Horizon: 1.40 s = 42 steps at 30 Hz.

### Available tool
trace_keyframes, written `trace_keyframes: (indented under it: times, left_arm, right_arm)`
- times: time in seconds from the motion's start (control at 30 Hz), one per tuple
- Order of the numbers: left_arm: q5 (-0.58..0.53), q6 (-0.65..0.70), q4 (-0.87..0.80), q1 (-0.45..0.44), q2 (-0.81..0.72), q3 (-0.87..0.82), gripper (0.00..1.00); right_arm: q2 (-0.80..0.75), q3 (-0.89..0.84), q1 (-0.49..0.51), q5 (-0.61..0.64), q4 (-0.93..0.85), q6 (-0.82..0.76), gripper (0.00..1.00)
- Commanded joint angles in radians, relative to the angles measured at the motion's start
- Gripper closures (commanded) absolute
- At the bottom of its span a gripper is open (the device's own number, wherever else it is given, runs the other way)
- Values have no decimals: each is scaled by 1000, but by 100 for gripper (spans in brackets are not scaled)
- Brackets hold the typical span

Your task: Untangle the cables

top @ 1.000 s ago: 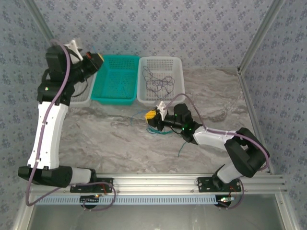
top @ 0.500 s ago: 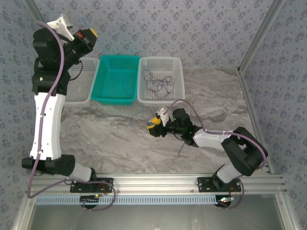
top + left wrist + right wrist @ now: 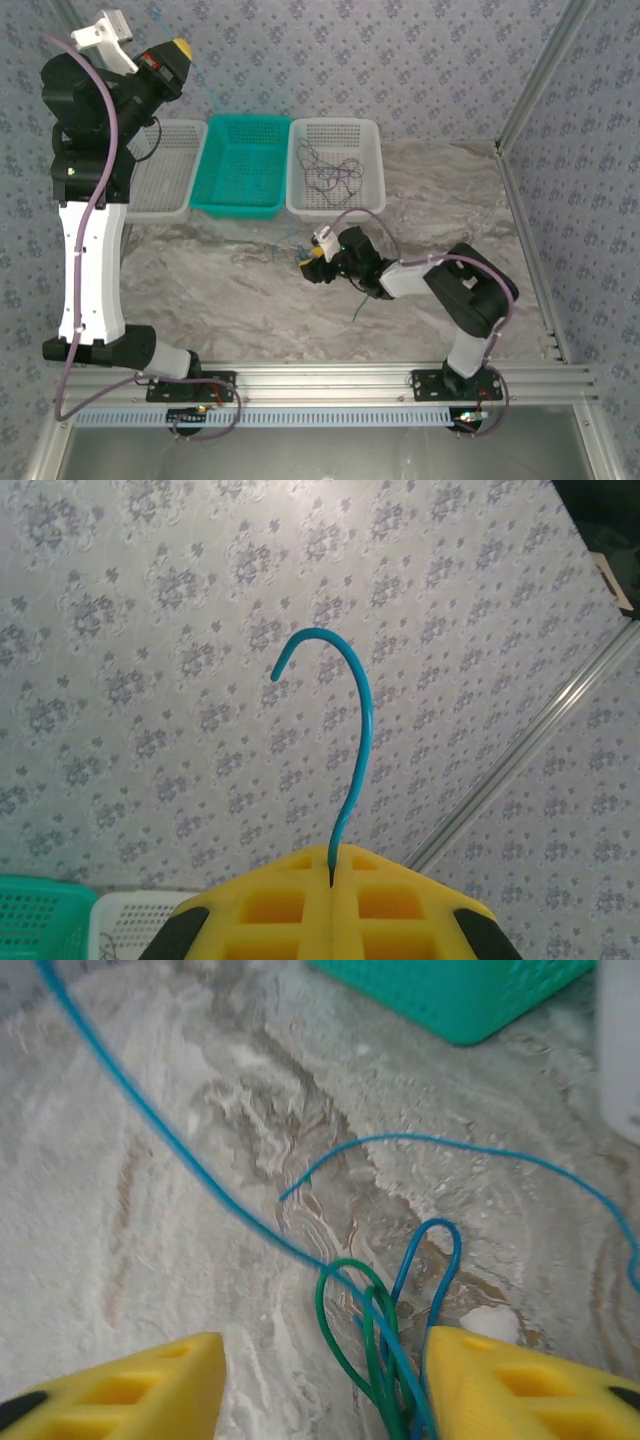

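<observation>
Top external view puts the left gripper [image 3: 181, 50] high above the back left corner. Its yellow jaws are pressed shut on a thin blue wire [image 3: 209, 93], which slants down and to the right from it toward the grey marbled table [image 3: 200, 285]; the left wrist view shows the wire's short free end curling up out of the closed jaws. Below this gripper stands a white perforated plastic basket [image 3: 165, 212], with a teal perforated plastic basket [image 3: 240, 209] just to its right; I cannot make out any wire in either. Further right, beyond the right gripper [image 3: 312, 264], a second white perforated basket [image 3: 336, 125] holds loose dark purple-grey wires [image 3: 330, 172], so that part looks sorted. The right gripper sits low on the table with its yellow fingers [image 3: 150, 1380] set apart, clamping nothing. Between them lies a knot where the blue wire loops through a thin green wire [image 3: 343, 1345]. I judge the task about midway: the blue strand is drawn taut but not yet free of the green, and both are yet to be laid apart. No brand, label or writing can be read.
</observation>
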Motion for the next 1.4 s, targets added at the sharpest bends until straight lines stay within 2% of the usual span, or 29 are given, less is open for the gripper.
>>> trace_keyframes:
  times: [0.0, 0.17, 0.57, 0.7, 0.83, 0.97, 1.1, 1.2, 1.3, 1.37]
  left_arm:
    - [-15, 34, -14, 0, -36, -9, 100]
    - [-40, 52, -32, 1, -80, -84, 100]
    - [-39, -32, 163, 0, -220, -557, 100]
    - [-43, -19, 161, 3, -252, -635, 100]
    - [-72, 20, 158, 4, -277, -651, 100]
    - [-79, 51, 149, 3, -223, -625, 100]
    - [-96, 113, 198, 4, -113, -601, 100]
    - [-123, 167, 220, 6, 12, -556, 100]
    - [-146, 213, 194, 7, 161, -483, 94]
    - [-173, 224, 168, 7, 242, -440, 85]
  right_arm:
    - [39, 29, 11, 44, 57, 31, 73]
    - [-5, 5, 8, 53, 84, 26, 100]
    - [-285, 12, 19, 19, -96, -42, 100]
    - [-343, 48, 30, 14, -129, -71, 100]
    - [-356, 182, 35, 28, -212, -113, 100]
    - [-249, 383, 12, 44, -265, -134, 100]
    - [-37, 650, -20, 25, -288, -127, 100]
    - [139, 850, -43, 64, -319, -134, 100]
    - [311, 1001, -59, 114, -317, -135, 100]
    - [402, 1082, -62, 136, -325, -157, 99]
